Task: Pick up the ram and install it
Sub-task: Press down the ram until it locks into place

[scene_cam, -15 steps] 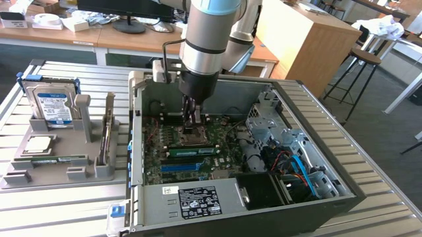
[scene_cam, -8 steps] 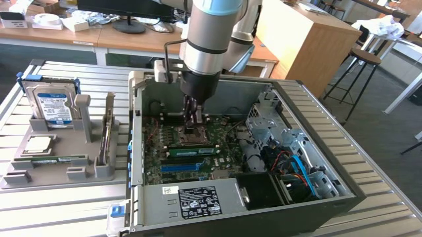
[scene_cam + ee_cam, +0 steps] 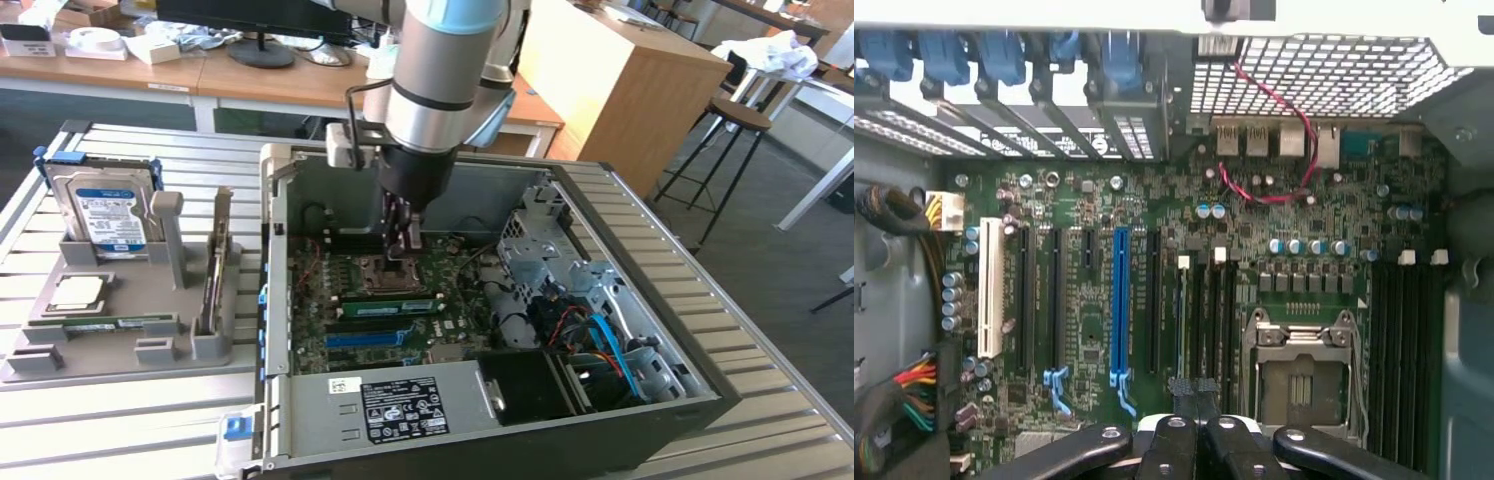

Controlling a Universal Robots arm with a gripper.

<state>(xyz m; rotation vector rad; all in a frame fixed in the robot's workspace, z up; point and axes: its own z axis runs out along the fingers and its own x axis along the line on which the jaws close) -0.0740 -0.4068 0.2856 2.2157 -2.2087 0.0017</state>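
The claw (image 3: 404,235), fingers pressed together and holding nothing, hangs inside the open computer case (image 3: 641,300) above the motherboard (image 3: 1154,300), while the ram (image 3: 214,265) stands in the gray holder (image 3: 80,360) on the desk.

The exterior view looks down at an angle from above onto the ribbed grey metal worktop (image 3: 120,420) and the open black computer case (image 3: 627,420), at middling range. The wrist view faces straight down, close, into that case. Both views share the green motherboard (image 3: 350,345) (image 3: 1294,210) inside.
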